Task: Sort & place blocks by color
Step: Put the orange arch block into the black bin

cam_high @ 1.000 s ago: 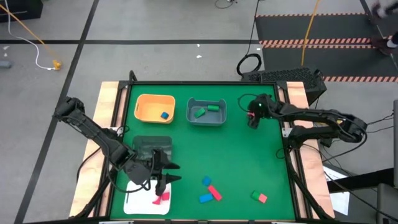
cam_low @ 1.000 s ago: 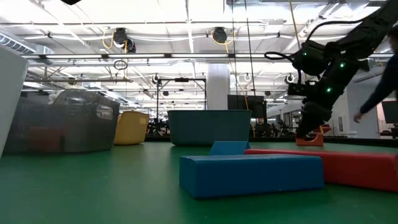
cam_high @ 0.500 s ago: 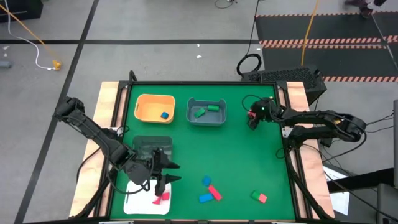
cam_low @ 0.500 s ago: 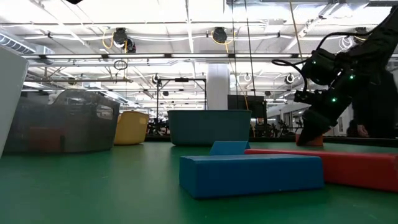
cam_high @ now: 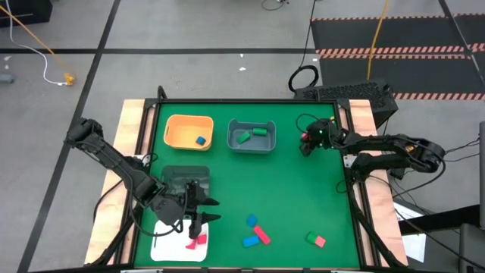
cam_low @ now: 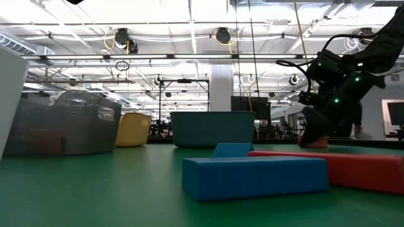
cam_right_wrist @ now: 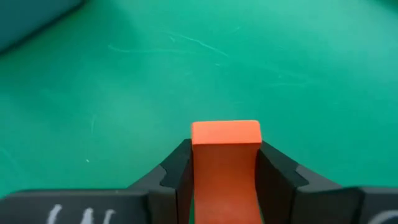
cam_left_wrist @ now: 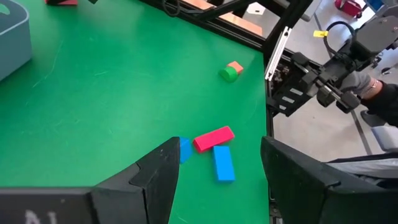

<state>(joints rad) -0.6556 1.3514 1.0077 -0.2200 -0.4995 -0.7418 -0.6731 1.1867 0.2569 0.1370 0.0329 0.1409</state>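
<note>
At the table's far right my right gripper (cam_high: 305, 144) is shut on a red-orange block (cam_right_wrist: 226, 155), also seen low down in the low view (cam_low: 314, 141). Near the front edge lie two blue blocks and a red bar (cam_high: 256, 232), touching one another, and to their right a green and a red block (cam_high: 316, 240). My left gripper (cam_high: 203, 211) hangs open above the white tray (cam_high: 170, 244), which holds red blocks (cam_high: 198, 241). It holds nothing. My right gripper pinches the red-orange block's two side faces (cam_right_wrist: 198, 163) between its two fingers (cam_right_wrist: 175, 177). The fingers slant down from the table's right side. The block's far end (cam_right_wrist: 226, 132) sticks out past the fingertips. In the low view the block sits at table level.
An orange bin (cam_high: 179, 133) with one blue block and a grey bin (cam_high: 252, 145) with green blocks stand at the back. A dark see-through container (cam_high: 182, 176) sits just behind the left gripper. Open green mat lies in the middle (cam_high: 280, 189).
My right gripper has sunk toward the table at the far right, rolled about its own axis, and shut on the red-orange block. The block stays where it was. The left arm has kept still.
</note>
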